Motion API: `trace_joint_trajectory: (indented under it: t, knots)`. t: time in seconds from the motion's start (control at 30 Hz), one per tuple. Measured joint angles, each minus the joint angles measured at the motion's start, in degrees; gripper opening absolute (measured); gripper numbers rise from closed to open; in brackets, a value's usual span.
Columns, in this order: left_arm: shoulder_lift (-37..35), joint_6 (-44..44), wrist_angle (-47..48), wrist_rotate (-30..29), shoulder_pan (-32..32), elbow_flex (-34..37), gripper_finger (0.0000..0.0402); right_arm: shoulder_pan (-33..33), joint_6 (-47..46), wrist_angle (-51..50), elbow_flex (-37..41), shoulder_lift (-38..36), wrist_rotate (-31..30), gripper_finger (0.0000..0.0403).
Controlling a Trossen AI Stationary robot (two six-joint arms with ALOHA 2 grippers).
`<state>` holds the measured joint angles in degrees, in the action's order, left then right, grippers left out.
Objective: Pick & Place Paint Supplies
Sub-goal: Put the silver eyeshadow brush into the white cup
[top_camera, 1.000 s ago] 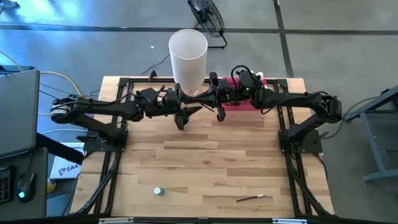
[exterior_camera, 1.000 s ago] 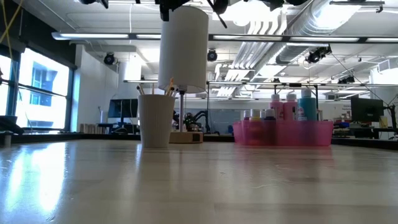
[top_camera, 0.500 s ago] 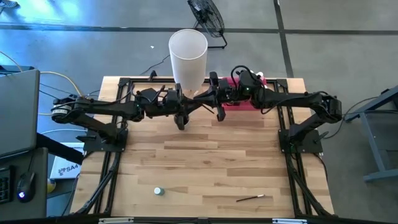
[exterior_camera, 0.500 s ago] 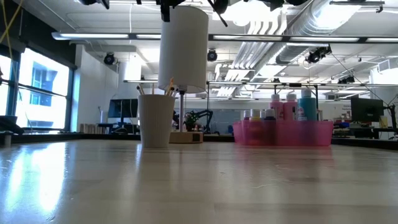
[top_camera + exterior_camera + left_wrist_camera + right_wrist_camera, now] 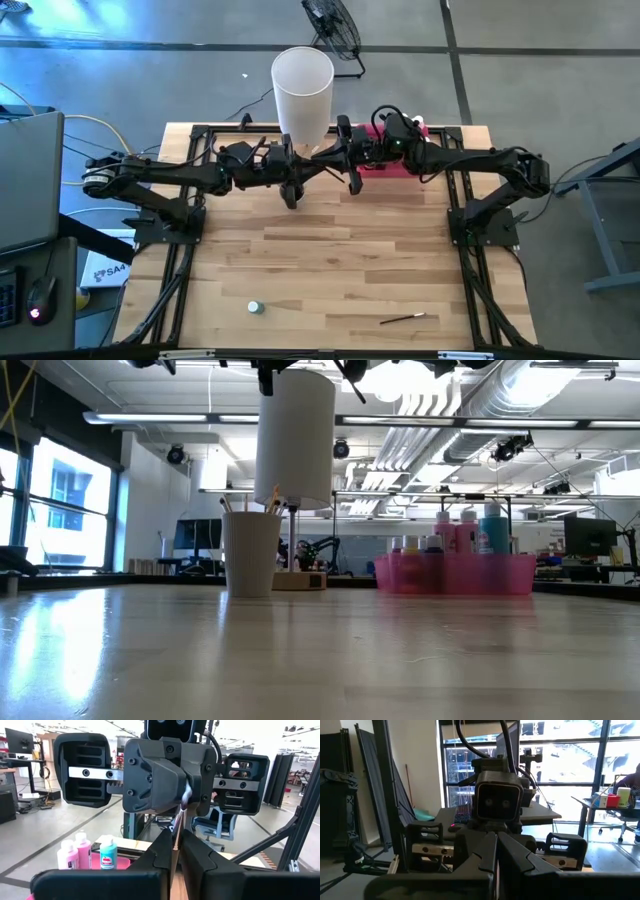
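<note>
The left gripper [image 5: 174, 842] is pinching its fingers almost together on the held paintbrush [image 5: 176, 827], gripping the thin handle low down so the ferrule end is pointing away from it. That end is reaching the right gripper [image 5: 183, 780], which is facing the left one head-on with its fingers drawn together. Whether those fingers are actually clamping the brush tip cannot be told. Judging by this nose-to-nose pose, the arms are passing the brush from one to the other, probably to re-grip it before it is dropped in with the rest.

Both grippers are meeting in the air above the back middle of the wooden table [image 5: 330, 260], just in front of the tall white cylinder [image 5: 303, 85]. A ribbed white cup [image 5: 250, 555] is holding several brushes upright, and the pink tray [image 5: 455, 575] beside it is carrying a pink bottle [image 5: 466, 530] and a teal bottle [image 5: 492, 528]. Near the front edge, a tiny bottle [image 5: 255, 307] and a loose paintbrush [image 5: 402, 319] are lying well apart, waiting to be collected.

Beyond the table, a floor fan [image 5: 332, 25] is standing on the grey floor, and large windows are lighting the workshop.
</note>
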<state>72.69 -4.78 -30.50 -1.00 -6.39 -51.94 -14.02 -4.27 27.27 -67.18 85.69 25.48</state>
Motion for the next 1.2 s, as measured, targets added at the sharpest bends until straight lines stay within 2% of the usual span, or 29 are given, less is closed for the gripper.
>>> trace_joint_trajectory:
  t: [0.53,0.67,0.8,1.0,1.2]
  knots:
    - [0.00,-0.02,0.15,-0.18,0.00,0.02,0.0018,-0.02,0.00,0.04,0.00,0.00,-0.04,0.0004]
    - [-0.04,-0.17,0.09,-0.36,-0.02,0.02,0.0017,0.25,0.37,0.17,0.00,0.00,-2.69,0.0010]
    - [-0.04,-0.16,0.30,-0.17,0.00,0.04,0.0017,0.26,1.30,0.35,0.00,0.00,-2.46,0.0043]
    - [-0.61,-0.02,1.75,-1.30,0.00,0.07,0.0017,-0.44,0.94,-0.65,0.00,-1.39,-2.79,0.0124]
    - [-4.72,0.26,7.92,-3.20,0.00,0.09,0.0017,-3.24,1.07,-8.53,0.00,-7.23,-2.63,0.0167]
